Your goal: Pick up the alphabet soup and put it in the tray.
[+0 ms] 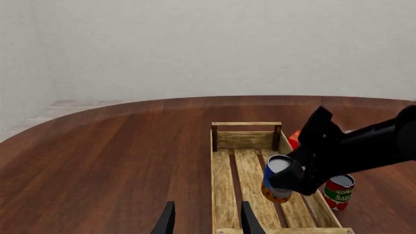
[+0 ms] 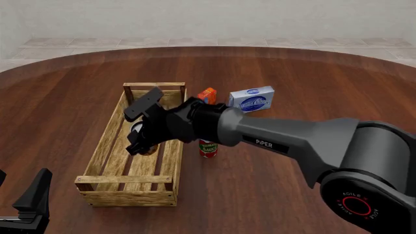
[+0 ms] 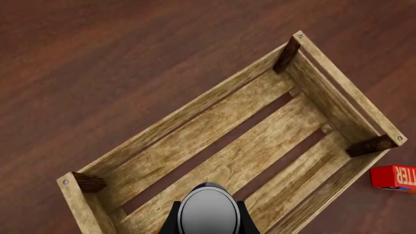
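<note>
Holding the alphabet soup [image 1: 276, 179] — right tool [image 1: 293, 181] — over the tray [image 2: 104, 146].

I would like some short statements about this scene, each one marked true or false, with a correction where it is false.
1. The right tool holds the alphabet soup over the tray. True.
2. The left tool grips the red-and-green can. False: it is open and holds nothing; that can stands on the table beside the tray.
3. The alphabet soup rests on the table outside the tray. False: it is gripped between the right tool's fingers, within the tray's outline.
4. A blue-and-white box lies on the table beyond the tray. True.
5. The tray already contains another can. False: only its bare slats show.
</note>
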Robot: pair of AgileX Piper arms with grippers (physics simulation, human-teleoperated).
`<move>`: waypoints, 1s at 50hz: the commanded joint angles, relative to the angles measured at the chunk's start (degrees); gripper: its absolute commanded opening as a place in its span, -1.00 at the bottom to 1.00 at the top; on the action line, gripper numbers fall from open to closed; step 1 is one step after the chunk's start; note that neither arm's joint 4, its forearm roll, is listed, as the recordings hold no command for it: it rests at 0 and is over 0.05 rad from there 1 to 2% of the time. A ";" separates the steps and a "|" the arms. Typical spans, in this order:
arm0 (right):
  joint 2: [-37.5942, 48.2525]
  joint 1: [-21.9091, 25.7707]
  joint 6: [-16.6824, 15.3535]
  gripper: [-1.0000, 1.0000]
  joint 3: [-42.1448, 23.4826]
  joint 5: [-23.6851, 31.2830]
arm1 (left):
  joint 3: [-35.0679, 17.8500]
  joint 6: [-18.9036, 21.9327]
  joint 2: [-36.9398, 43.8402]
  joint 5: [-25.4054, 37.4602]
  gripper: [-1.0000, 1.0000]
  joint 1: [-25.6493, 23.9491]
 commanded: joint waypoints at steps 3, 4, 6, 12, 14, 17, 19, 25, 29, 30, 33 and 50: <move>-0.05 -0.10 1.73 -1.00 0.41 -1.03 | 0.00 0.00 0.00 0.00 1.00 0.00; -0.04 -0.15 1.69 -1.00 0.41 -1.04 | 0.00 0.00 0.00 0.00 1.00 0.00; -0.13 -0.16 1.78 -1.00 0.64 -1.22 | 0.00 0.00 0.00 0.00 1.00 0.00; 0.12 -0.34 2.16 -1.00 1.02 -1.58 | 0.00 0.00 0.00 0.00 1.00 0.00; 0.18 -0.35 2.17 -1.00 1.10 -1.69 | 0.00 0.00 0.00 0.00 1.00 0.00; 0.29 -0.34 2.29 -1.00 1.31 -1.93 | 0.00 0.00 0.00 0.00 1.00 0.00; 0.26 -0.38 2.42 -1.00 1.39 -2.02 | 0.00 0.00 0.00 0.00 1.00 0.00; 0.33 -0.43 2.71 -1.00 2.05 -2.63 | 0.00 0.00 0.00 0.00 1.00 0.00; 0.26 -0.38 3.28 -1.00 2.44 -3.10 | 0.00 0.00 0.00 0.00 1.00 0.00; 0.34 -0.32 3.25 -1.00 2.61 -3.28 | 0.00 0.00 0.00 0.00 1.00 0.00; 0.28 -0.19 3.48 -1.00 2.98 -3.53 | 0.00 0.00 0.00 0.00 1.00 0.00; 0.70 0.05 3.98 -1.00 3.90 -4.69 | 0.00 0.00 0.00 0.00 1.00 0.00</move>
